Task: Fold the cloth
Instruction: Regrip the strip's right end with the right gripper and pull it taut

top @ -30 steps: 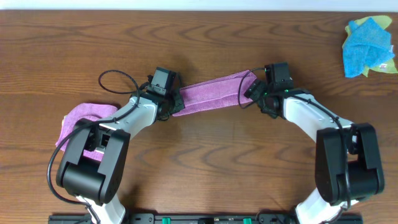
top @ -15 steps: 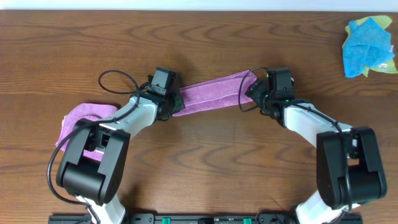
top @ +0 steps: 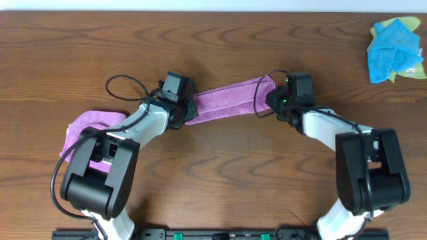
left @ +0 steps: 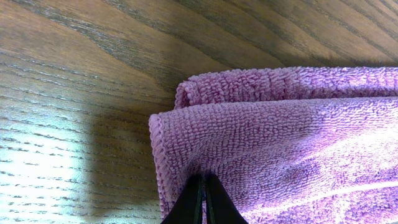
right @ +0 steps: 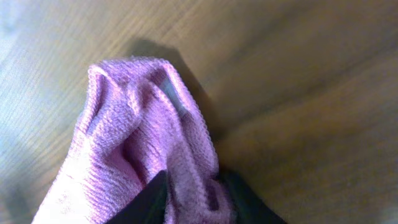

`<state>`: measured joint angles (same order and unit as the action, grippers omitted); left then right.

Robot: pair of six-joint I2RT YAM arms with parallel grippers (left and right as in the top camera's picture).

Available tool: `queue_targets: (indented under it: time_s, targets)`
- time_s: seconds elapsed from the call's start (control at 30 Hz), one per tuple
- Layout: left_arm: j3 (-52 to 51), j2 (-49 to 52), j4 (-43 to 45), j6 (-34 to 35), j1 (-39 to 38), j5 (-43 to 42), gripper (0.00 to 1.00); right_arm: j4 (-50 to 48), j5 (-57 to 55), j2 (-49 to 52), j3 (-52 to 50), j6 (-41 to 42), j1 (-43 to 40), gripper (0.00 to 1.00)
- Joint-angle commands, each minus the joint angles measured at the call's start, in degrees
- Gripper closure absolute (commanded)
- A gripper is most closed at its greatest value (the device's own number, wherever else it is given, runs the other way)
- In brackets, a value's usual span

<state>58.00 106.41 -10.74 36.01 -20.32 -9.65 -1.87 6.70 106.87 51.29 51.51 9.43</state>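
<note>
On the table, the cloth is lying stretched between the left gripper and the right gripper, the left pinching one end tightly and the right still closing on the other, probably so it lifts flat for the fold.

A crumpled blue cloth, perhaps over a yellow-green one, lies on the wooden table.

Purple cloth nubby matt terry; table smooth grained wood, slight sheen

Overhead looks straight down at the table; both wrist views press close on the cloth.
</note>
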Motion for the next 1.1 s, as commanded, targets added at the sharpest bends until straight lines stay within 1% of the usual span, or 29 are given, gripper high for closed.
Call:
queue_targets:
  time_s: [0.0,0.07,0.2,0.5,0.77,1.07]
  targets:
    - [1.03,0.94,-0.83,0.02,0.04,0.87,0.94,2.27,2.84,4.13,-2.73,-1.49,0.28,0.82]
    - [1.03,0.94,-0.92,0.00,0.04,0.87,0.94,2.23,3.30,4.13,-2.62,-2.60,0.28,0.89]
    - [1.03,0.94,-1.09,0.00,0.04,0.87,0.94,2.27,4.13,3.78,-1.99,-5.18,0.28,0.98]
    - [1.03,0.94,-1.68,-0.04,0.04,1.84,0.94,3.21,3.87,-3.04,-1.79,-10.45,0.39,0.99]
    - [1.03,0.94,-1.68,-0.04,0.04,1.73,0.94,5.66,3.78,-9.97,-1.79,-12.66,2.05,0.99]
    - [1.03,0.94,-1.70,-0.04,0.04,1.70,0.94,5.49,3.63,-14.19,-1.73,-12.61,6.47,0.99]
